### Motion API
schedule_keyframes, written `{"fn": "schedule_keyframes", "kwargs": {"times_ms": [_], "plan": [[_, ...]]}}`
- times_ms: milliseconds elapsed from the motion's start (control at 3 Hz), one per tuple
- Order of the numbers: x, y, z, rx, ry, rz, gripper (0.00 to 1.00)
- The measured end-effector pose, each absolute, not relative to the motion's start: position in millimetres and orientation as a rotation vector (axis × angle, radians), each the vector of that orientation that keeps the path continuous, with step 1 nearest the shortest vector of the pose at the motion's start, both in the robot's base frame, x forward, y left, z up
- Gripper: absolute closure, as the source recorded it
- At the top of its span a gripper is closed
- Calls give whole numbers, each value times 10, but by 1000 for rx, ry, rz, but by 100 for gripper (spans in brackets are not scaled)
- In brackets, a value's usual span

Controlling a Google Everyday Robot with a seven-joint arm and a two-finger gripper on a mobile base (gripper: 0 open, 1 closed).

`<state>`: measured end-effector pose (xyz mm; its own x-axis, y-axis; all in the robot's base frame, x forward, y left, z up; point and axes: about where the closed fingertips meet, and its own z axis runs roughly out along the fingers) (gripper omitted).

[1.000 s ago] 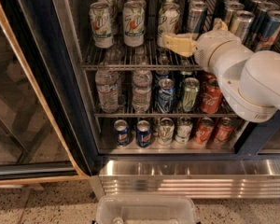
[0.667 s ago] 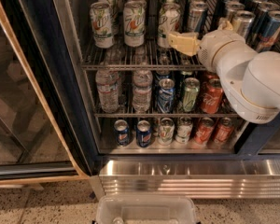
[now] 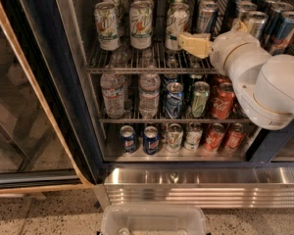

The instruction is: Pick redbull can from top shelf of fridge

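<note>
The fridge (image 3: 54,97) stands open in front of me. Its top shelf (image 3: 137,70) is a chrome wire rack. Wide white-and-green cans (image 3: 140,23) fill its left half and slim cans its right half. A slim silver-and-blue redbull can (image 3: 206,17) stands at the front of a row near the middle. My gripper (image 3: 193,44), tan with a white arm behind it, reaches in from the right at top-shelf level. It sits just below and left of that can, beside a white-and-green can (image 3: 177,26). Darker slim cans (image 3: 284,32) stand further right, partly hidden by the arm.
The middle rack holds water bottles (image 3: 112,94) and mixed cans (image 3: 200,99). The bottom rack holds small cans (image 3: 150,140). The open glass door (image 3: 19,111) is at the left. A ribbed steel base panel (image 3: 196,187) and a clear plastic bin (image 3: 154,222) are below.
The gripper has shifted slightly right along the top shelf front, closer to the slim cans. The cans have not moved.
</note>
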<state>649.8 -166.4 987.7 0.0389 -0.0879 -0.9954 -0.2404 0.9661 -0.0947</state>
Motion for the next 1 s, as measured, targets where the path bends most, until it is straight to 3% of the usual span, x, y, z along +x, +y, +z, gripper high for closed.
{"fn": "schedule_keyframes", "kwargs": {"times_ms": [1000], "plan": [[6790, -1618, 9843, -293, 1567, 125, 19]]}}
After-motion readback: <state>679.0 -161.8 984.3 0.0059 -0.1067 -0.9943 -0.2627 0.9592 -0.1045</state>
